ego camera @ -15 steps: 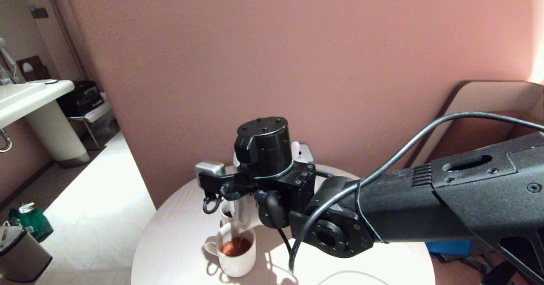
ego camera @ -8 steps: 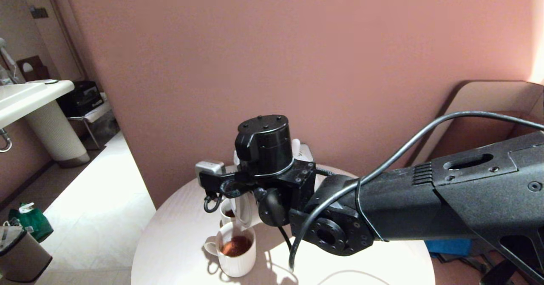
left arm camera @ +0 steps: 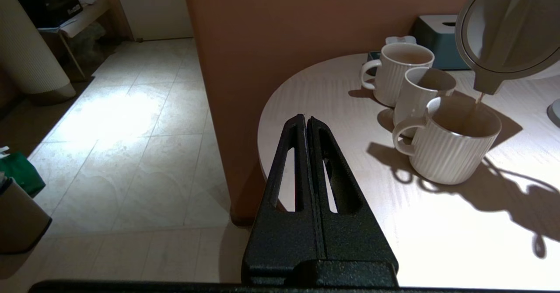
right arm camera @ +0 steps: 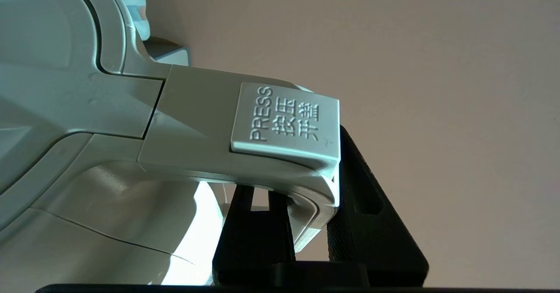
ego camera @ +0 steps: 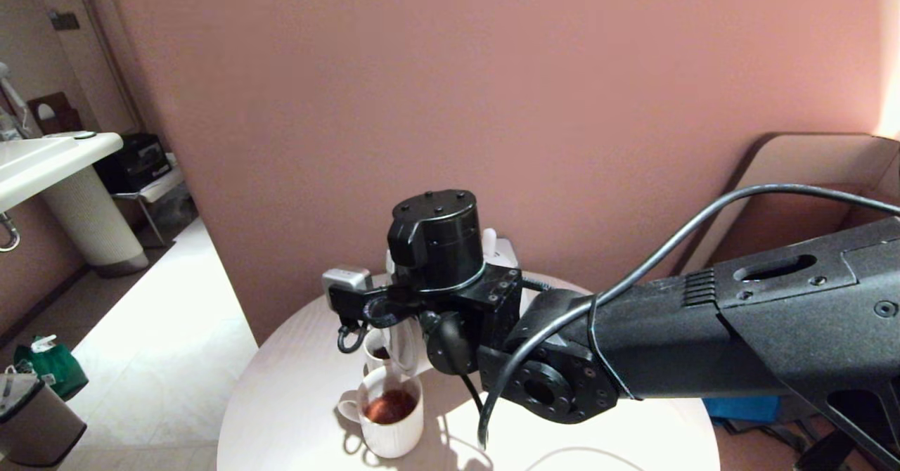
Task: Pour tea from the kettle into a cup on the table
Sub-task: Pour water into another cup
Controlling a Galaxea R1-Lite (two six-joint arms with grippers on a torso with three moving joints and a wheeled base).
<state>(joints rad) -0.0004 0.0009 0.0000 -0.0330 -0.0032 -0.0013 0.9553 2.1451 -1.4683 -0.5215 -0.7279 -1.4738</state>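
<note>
Over the near-left part of the round worktop [left arm camera: 332, 109] your right gripper [right arm camera: 306, 223] has the kettle [left arm camera: 507, 30] tipped, its jaws pinching the angular handle [right arm camera: 197, 122] just below the PRESS lid button [right arm camera: 286, 120]. That is the place to hold it; keep clear of the button, since a nudge there would likely pop the lid.

You can see a thin thread of tea [left arm camera: 479, 98] dropping from the short spout [left arm camera: 488, 83] into the nearest cup [left arm camera: 450, 146]. From the head camera that ribbed white cup [ego camera: 390, 422] already carries reddish-brown liquid, with the level well up but some rim showing above it.

Treat the kettle as bulky and probably front-heavy with liquid inside; the smooth plastic handle could twist in the jaws if you rotate fast, so ease the tilt back gently. The cups look like ceramic, rigid and breakable, so don't let the spout knock a rim.

Two more cups stand touching or nearly so just behind: the middle cup [left arm camera: 422, 94] shows a dark pool in the head view, while the far cup [left arm camera: 396, 76] looks pale inside, contents unclear. A teal box [left arm camera: 437, 39] sits at the far edge.

Your left gripper [left arm camera: 306, 124] hangs parked off the worktop's left edge, jaws pressed together, holding nothing.
</note>
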